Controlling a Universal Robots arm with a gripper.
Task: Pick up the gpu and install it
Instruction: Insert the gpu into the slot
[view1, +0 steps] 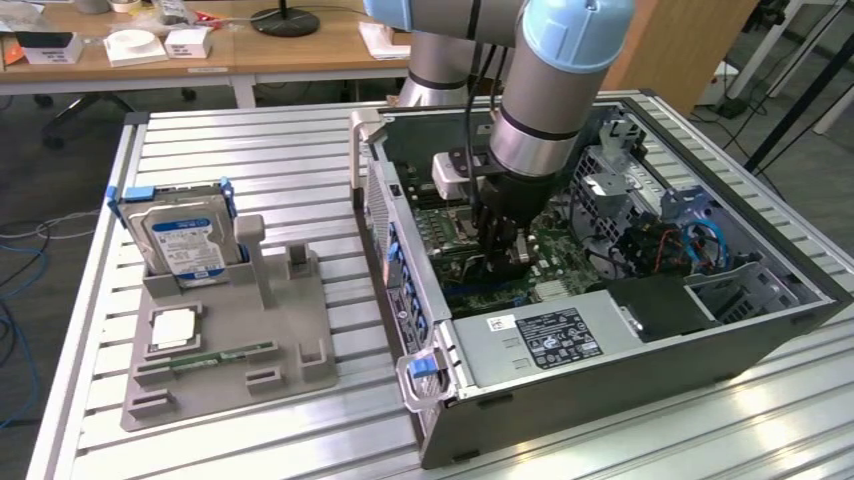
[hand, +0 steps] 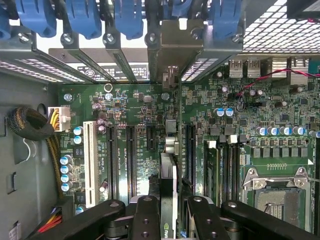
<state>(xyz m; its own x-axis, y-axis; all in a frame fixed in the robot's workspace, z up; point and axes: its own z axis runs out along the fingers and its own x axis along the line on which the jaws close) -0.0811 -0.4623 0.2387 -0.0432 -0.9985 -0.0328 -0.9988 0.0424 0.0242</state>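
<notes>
Your gripper (hand: 169, 210) is clamped on the gpu (hand: 168, 175), holding it edge-on just above the motherboard (hand: 135, 105) inside the open computer case (view1: 747, 330), and I judge any tilt or offset would jam its edge against the slot (hand: 190, 150).

Ext cam high, angled down, wide; wrist cam close, facing the motherboard (hand: 150, 125), seen by both.

My work surface was a slatted metal table (view1: 254, 150). On it, toward the exterior view's left, lay a grey parts tray (view1: 227, 345). To the exterior view's right, just beside the tray, stood the open computer case (view1: 641, 350).
</notes>
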